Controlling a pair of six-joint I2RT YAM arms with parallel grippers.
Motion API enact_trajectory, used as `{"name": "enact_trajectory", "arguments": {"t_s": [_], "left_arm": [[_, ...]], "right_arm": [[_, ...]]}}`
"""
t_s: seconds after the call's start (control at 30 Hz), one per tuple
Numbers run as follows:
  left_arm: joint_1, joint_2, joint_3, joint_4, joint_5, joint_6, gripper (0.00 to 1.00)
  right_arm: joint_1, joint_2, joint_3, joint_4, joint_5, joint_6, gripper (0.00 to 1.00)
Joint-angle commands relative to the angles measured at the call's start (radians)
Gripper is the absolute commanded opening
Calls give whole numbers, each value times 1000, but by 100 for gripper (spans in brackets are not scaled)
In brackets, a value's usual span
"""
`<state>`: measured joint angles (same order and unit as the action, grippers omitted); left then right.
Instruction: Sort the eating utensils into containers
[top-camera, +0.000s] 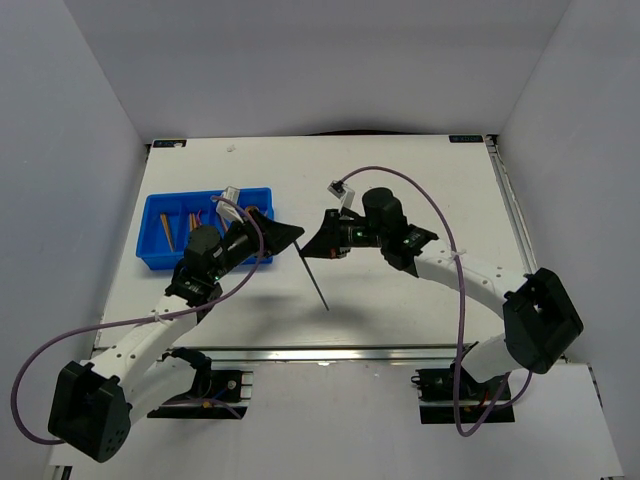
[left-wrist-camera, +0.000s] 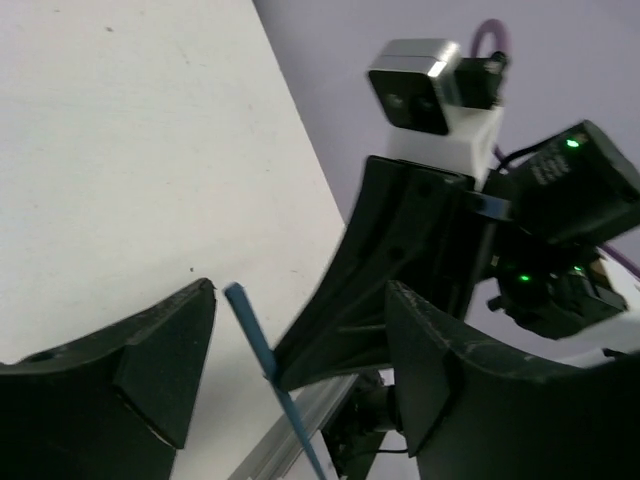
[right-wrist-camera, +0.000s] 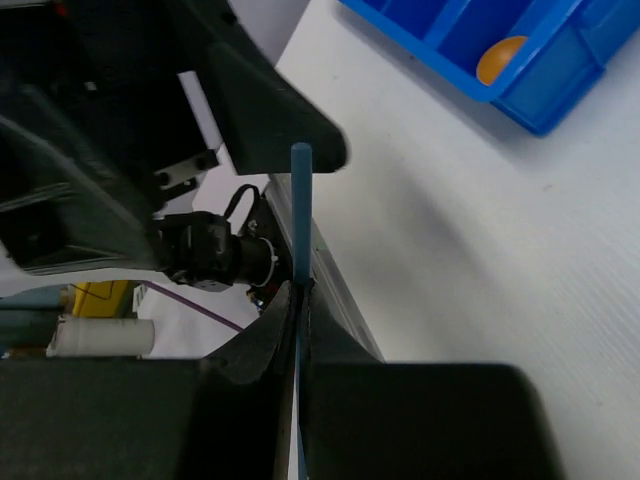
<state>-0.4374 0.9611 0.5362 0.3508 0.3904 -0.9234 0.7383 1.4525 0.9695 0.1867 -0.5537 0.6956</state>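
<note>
Right hand (right-wrist-camera: 298, 310) is clenched on a dark blue stick (right-wrist-camera: 300, 220), held over the desk (top-camera: 400, 170). Left hand (left-wrist-camera: 290, 370) is released, its fingers (left-wrist-camera: 160, 370) either side of the stick's free end. Thin, light, likely springy and slick, it wants a grip near that end. Tray (top-camera: 160, 262) sits close by the left hand, and the desk's right side offers open room.

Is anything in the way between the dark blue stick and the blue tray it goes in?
Yes. The left tool, open, sits between the stick, pinched in the right tool, and the tray. Its fingers flank the stick's free end, so it looks more like a helper than a blocker.
</note>
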Motion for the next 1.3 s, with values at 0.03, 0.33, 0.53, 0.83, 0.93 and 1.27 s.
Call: {"name": "enact_trajectory", "arguments": {"t_s": [0.03, 0.33, 0.53, 0.83, 0.93, 1.27], "left_arm": [[-11, -16, 25, -67, -65, 20, 75], [-14, -38, 10, -56, -50, 5, 63], [-21, -1, 18, -13, -24, -9, 12], [-3, 1, 282, -621, -481, 319, 0], [54, 95, 473, -839, -815, 500, 0], [434, 436, 783, -1004, -901, 669, 0]], "right_arm": [[16, -26, 58, 76, -20, 35, 0], [44, -6, 89, 77, -8, 38, 0], [59, 5, 129, 86, -5, 41, 0], [32, -67, 106, -91, 182, -17, 55], [6, -135, 77, -209, 329, -70, 63], [-33, -383, -51, -470, 508, -171, 80]]}}
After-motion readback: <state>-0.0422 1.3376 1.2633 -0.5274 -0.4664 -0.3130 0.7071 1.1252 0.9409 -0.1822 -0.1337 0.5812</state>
